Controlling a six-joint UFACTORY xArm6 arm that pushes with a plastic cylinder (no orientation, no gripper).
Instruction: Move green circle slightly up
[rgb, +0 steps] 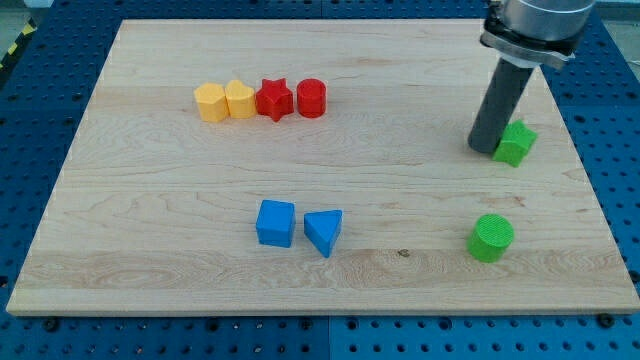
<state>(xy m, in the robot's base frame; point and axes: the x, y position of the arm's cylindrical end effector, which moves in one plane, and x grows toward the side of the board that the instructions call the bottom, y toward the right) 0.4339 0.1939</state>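
The wooden table (330, 270) carries everything. My tip (485, 150) rests near the right edge, touching or just beside the green star-like block (516, 143); a bare rod, it has no jaws and holds nothing. The green circle (491, 238) sits toward the bottom right corner, directly below my tip and well apart from it. To push it up I judge the tip must first get beneath it. The rod's upper part is cut off.

Pale grained wooden board (400, 100), matt plastic blocks
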